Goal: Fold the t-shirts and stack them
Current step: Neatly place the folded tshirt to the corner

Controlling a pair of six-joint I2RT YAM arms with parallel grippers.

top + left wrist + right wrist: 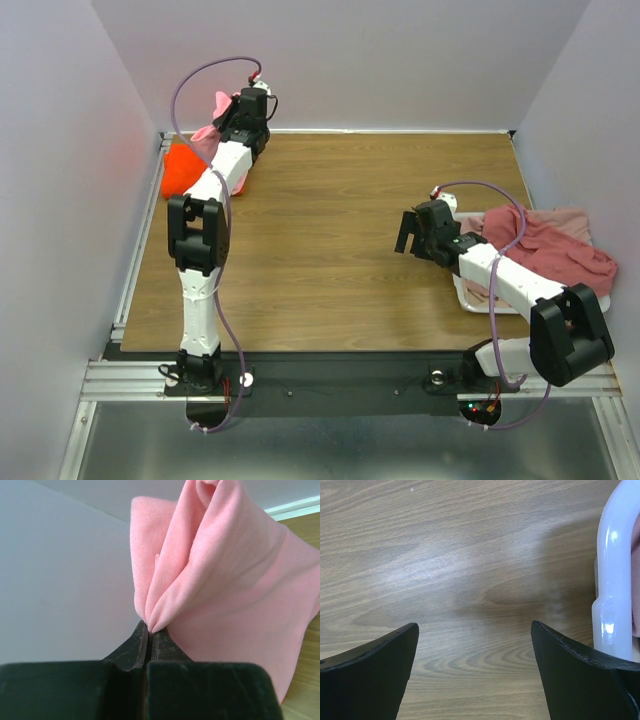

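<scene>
Left fingers [131, 647] clamp the pink t-shirt [225, 590], bunched beyond their tips at the counter's [330, 230] far-left corner; right fingers [370, 665] gape empty, well apart.

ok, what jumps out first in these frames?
The left gripper is shut on a bunched fold of the light pink t-shirt at the table's far left corner, with the bright orange t-shirt heaped beside it. On the right, the right gripper hangs wide open over bare table, next to the white tray piled with rumpled dusty rose t-shirts.
</scene>
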